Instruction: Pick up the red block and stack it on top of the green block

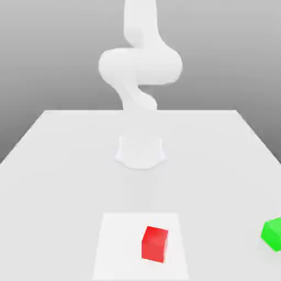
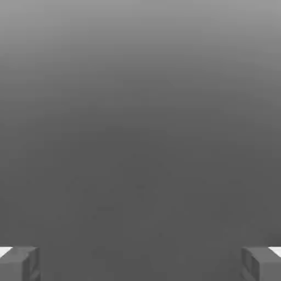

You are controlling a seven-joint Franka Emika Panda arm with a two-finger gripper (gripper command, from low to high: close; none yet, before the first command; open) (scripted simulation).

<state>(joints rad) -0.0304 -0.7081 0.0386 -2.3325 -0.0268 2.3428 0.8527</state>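
Note:
The red block (image 1: 155, 243) sits on the table near the front edge, on a paler square patch (image 1: 118, 247). The green block (image 1: 273, 233) rests on the table at the exterior view's right edge, partly cut off, well apart from the red one. In the hand view my gripper (image 2: 140, 264) is open. Its grey fingertips (image 2: 20, 264) stand far apart with nothing between them, and plain grey background lies ahead. The white arm (image 1: 140, 66) rises from its base (image 1: 140, 151) at the middle of the table, far behind both blocks.
The white table (image 1: 60, 164) stretches wide around the arm's base, its far edge behind the arm. A grey backdrop lies beyond it.

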